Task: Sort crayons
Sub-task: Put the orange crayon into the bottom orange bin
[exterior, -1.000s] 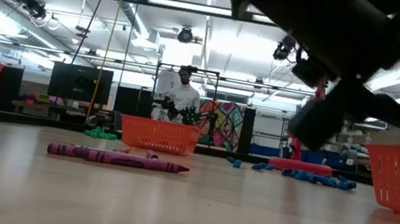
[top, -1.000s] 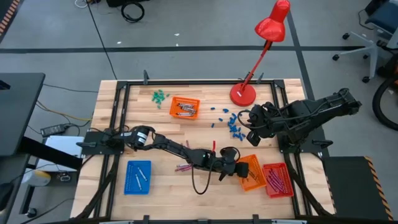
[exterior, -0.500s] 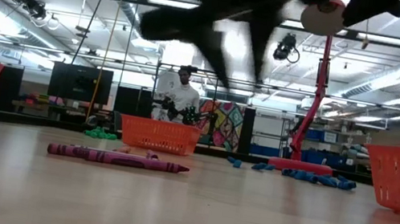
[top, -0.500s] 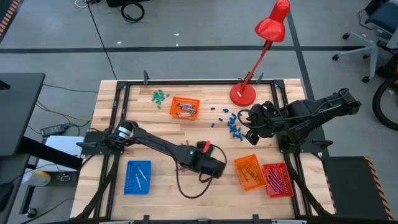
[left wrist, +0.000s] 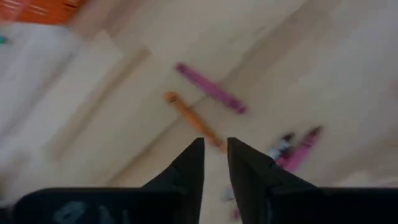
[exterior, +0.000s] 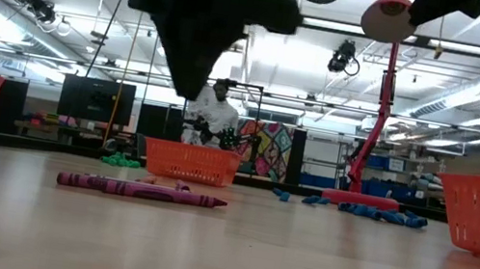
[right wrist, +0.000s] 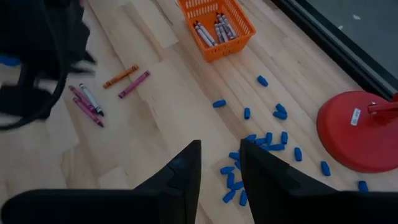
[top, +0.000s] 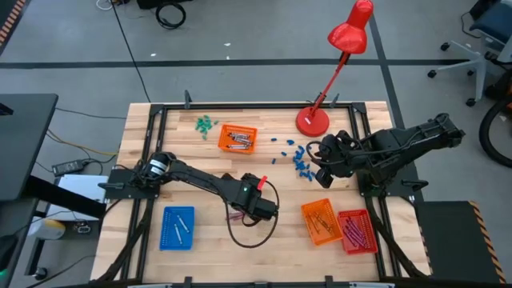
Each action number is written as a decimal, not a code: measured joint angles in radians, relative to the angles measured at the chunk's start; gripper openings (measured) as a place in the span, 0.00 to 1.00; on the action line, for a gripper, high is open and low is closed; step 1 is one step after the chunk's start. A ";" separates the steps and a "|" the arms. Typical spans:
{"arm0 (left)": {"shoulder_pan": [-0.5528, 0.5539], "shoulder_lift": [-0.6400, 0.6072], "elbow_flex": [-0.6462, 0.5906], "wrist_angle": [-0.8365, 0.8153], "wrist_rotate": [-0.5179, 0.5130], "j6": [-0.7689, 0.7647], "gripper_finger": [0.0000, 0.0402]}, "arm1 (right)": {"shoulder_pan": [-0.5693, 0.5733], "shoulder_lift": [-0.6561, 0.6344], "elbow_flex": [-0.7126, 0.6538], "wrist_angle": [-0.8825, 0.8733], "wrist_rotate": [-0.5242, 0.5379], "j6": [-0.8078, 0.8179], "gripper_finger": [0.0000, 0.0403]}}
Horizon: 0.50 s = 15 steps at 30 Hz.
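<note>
Several loose crayons (top: 237, 214) lie flat on the wooden table near its middle. The left wrist view shows an orange crayon (left wrist: 190, 119), a magenta crayon (left wrist: 211, 96) and a few more crayons (left wrist: 297, 150). My left gripper (top: 261, 205) hangs above them, pointing steeply down and clear of the table (exterior: 191, 87). A narrow gap (left wrist: 215, 157) shows between its fingers, with nothing in it. My right gripper (top: 324, 166) waits at the table's right over the blue pieces, open (right wrist: 220, 163) and empty.
An orange tray (top: 238, 138) with grey crayons stands at the far middle. Another orange tray (top: 320, 222) and a red tray (top: 357, 231) stand near right, a blue tray (top: 178, 227) near left. Blue pieces (top: 301, 161), green pieces (top: 206, 123) and a red lamp (top: 313, 120) lie farther back.
My left gripper has swung from beside the near-right orange tray toward the table's left, risen a little, and tipped from nearly level to pointing steeply down over the loose crayons. The crayons have stayed where they lay.
</note>
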 joint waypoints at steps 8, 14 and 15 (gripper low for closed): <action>0.037 -0.150 -0.265 0.036 0.022 0.079 0.08 | 0.034 0.000 0.000 0.006 0.006 0.017 0.28; 0.080 -0.354 -0.578 0.324 0.179 -0.028 0.05 | 0.045 0.001 0.000 0.011 0.026 0.019 0.28; 0.089 -0.369 -0.615 0.361 0.192 -0.075 0.05 | 0.045 0.001 0.000 0.012 0.025 0.019 0.28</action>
